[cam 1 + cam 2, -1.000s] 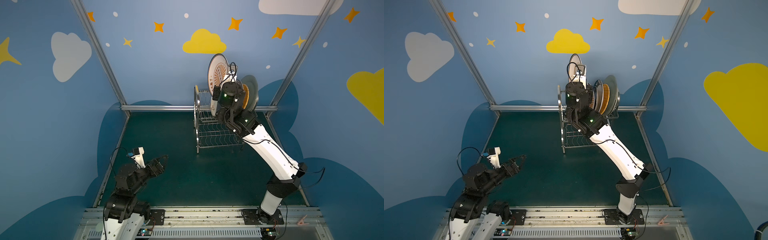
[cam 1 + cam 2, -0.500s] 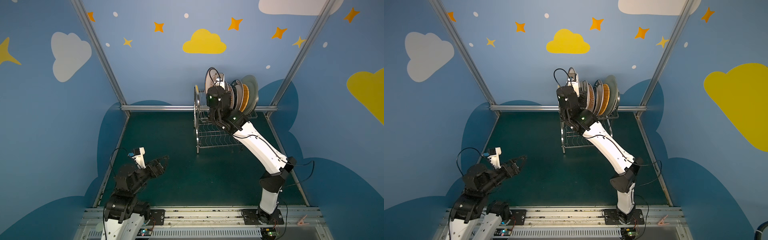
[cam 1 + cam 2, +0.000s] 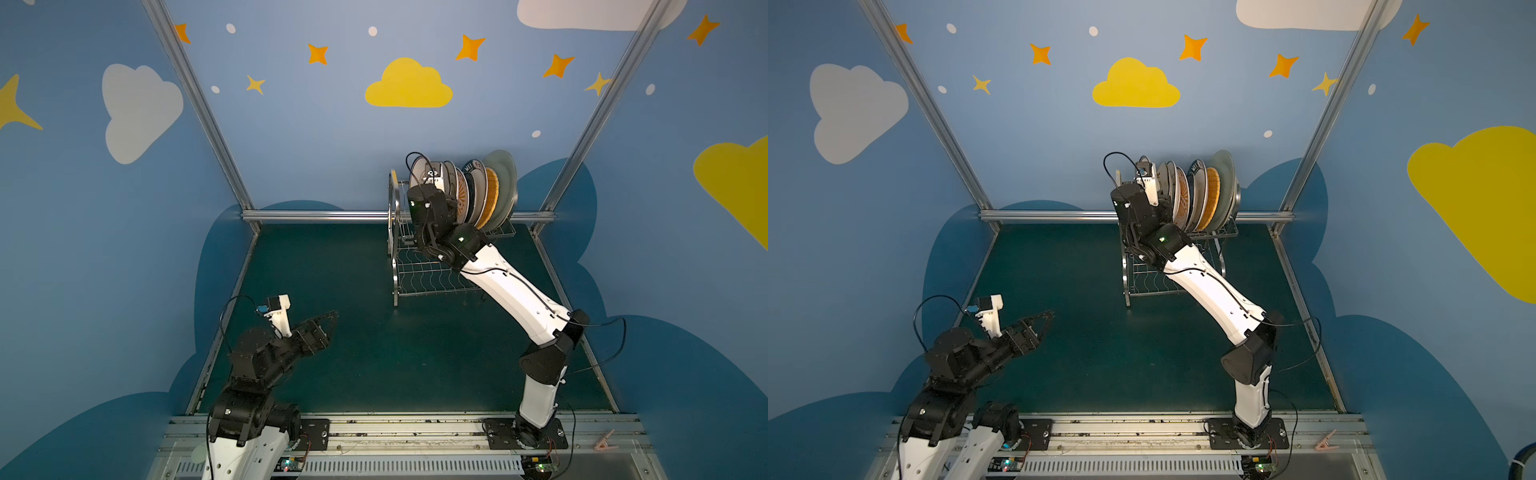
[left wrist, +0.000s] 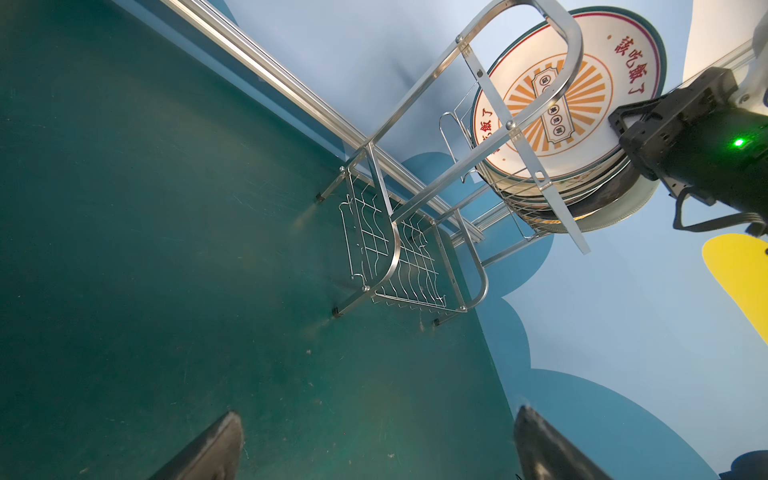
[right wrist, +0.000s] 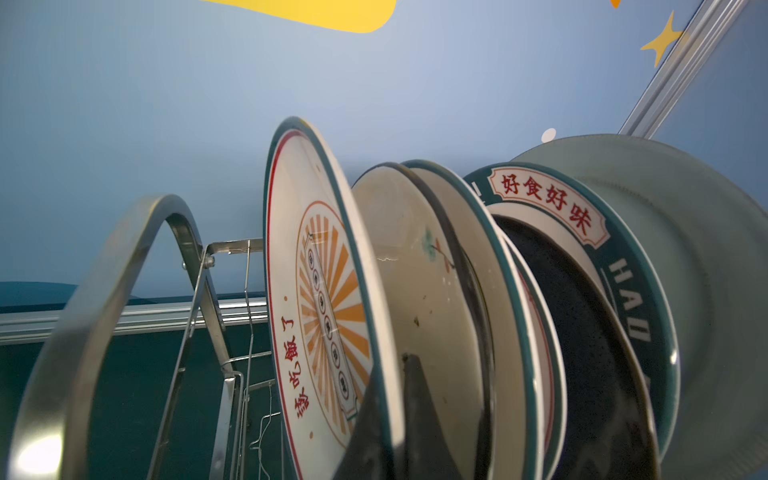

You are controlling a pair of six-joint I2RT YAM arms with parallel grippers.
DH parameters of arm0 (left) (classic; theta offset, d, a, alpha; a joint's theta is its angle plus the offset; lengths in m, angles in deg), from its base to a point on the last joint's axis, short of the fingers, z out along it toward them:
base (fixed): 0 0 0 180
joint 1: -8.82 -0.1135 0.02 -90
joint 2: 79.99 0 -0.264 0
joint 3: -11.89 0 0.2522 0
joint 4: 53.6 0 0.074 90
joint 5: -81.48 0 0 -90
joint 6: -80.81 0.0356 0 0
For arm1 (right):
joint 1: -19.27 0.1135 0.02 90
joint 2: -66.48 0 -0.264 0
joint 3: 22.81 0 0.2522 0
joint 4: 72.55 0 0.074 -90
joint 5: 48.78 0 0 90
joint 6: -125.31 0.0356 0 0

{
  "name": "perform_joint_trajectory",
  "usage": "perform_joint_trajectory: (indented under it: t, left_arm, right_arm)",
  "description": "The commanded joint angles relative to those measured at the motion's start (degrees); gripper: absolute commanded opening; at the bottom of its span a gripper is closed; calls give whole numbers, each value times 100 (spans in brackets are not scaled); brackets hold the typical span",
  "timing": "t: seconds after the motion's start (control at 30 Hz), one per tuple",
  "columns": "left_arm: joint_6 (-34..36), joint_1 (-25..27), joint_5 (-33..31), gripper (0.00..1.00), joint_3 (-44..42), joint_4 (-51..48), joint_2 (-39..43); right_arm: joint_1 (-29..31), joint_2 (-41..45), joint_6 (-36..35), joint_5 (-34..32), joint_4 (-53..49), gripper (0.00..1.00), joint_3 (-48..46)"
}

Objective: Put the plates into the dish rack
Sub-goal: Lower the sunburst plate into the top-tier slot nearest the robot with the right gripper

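The right end effector point(image 5: 390, 399) is pinching the sunburst plate point(image 5: 324, 291) into the dish rack point(image 3: 419, 274); it should be releasing only once slotted. The left end effector point(image 4: 378, 413) is gaping, empty.

Shiny steel wire rack point(image 4: 392, 245) standing on dk-green desk point(image 4: 145, 249), orange-sunburst white plate point(image 4: 590, 104) sitting upright in top tier.
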Motion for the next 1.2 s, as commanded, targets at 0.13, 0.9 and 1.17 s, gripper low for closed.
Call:
perform_joint_trajectory:
  t: [0.13,0.9,1.17]
  left_arm:
    - [64,-29,62,100,-48,114,50]
    - [43,-84,68,100,-71,143,30]
    - [43,-87,69,100,-72,150,41]
  right_arm:
    - [-46,354,210,-66,-22,0,-119]
    - [62,543,-714,-207,826,0,-457]
    - [73,470,-436,-99,345,0,-421]
